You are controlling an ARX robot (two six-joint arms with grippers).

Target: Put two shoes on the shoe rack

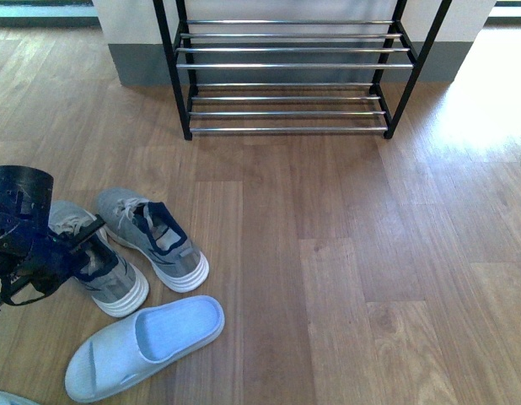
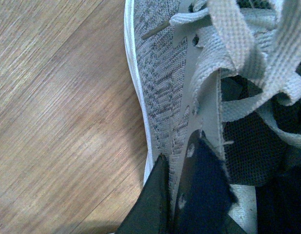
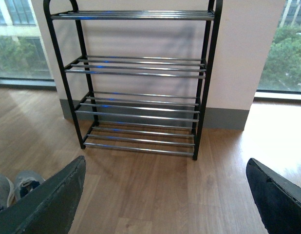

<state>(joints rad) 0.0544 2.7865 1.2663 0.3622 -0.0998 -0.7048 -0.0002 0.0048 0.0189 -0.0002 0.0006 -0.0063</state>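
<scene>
Zero shoes sat on the twelve-o'clock rack [image 1: 286,65]; left gripper [image 1: 75,240] pinched a nine-o'clock sneaker [image 1: 117,283], right gripper [image 3: 165,163] gaped empty.

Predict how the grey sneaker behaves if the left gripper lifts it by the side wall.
Knit upper on the grey sneaker looks soft, so the wall the left gripper pinches will likely stretch. The white sole looks thicker, so it probably hangs tilted. Loose laces may dangle.
</scene>
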